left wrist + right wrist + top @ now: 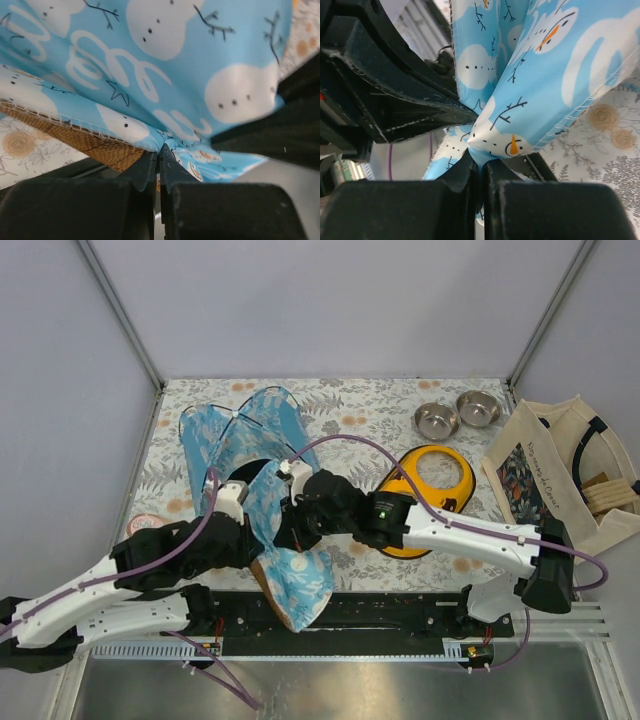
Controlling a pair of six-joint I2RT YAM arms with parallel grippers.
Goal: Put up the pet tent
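Note:
The pet tent point(240, 430) stands at the back left of the table, light-blue snowman fabric with thin black poles across it. In front of it a matching blue-print mat point(296, 585) with a brown woven underside is lifted and folded between my two arms. My left gripper point(250, 515) is shut on the mat's edge point(125, 131), with the brown underside point(95, 142) showing beside the fingers. My right gripper point(296, 525) is shut on a pinched fold of the same stitched snowman fabric point(500, 137). The two grippers sit close together.
Two steel bowls point(437, 421) point(478, 408) stand at the back right. A yellow and orange ring-shaped item point(428, 498) lies behind the right arm. A cream tote bag point(560, 475) sits at the right edge. A small pink object point(147, 523) lies at the left.

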